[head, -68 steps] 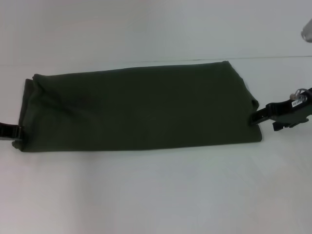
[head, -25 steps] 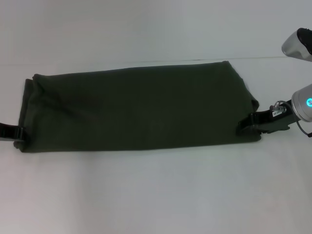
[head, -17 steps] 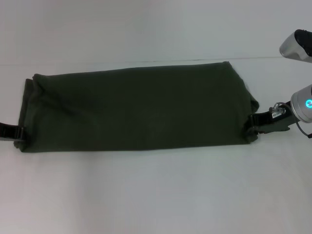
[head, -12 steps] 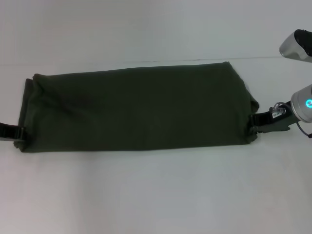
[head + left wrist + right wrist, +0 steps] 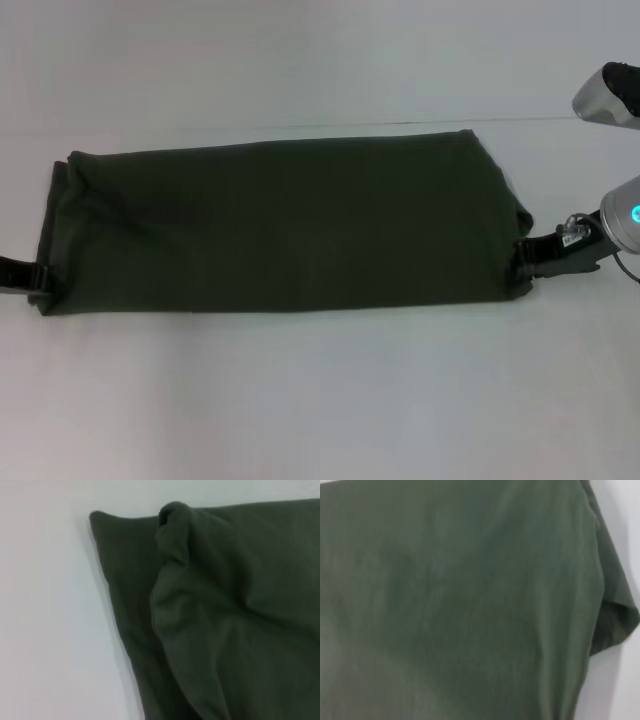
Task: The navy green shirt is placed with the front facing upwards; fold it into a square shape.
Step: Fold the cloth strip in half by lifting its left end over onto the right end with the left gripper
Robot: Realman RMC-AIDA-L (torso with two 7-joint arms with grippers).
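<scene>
The navy green shirt lies flat on the white table, folded into a long band that runs left to right, and no lettering shows. My left gripper touches the band's near-left corner at the table's left side. My right gripper meets the band's near-right corner. In the left wrist view, the shirt shows a bunched fold over a lower layer. In the right wrist view, the shirt fills the picture, with a sleeve hem sticking out at one side.
White tabletop surrounds the shirt on all sides, with a wide bare strip in front of it. A grey part of my right arm hangs at the far right, above the table's back edge.
My right gripper came lower, reached a little over the shirt's right corner, then drew back to its edge. The left gripper has barely moved. The shirt's outline is nearly the same.
</scene>
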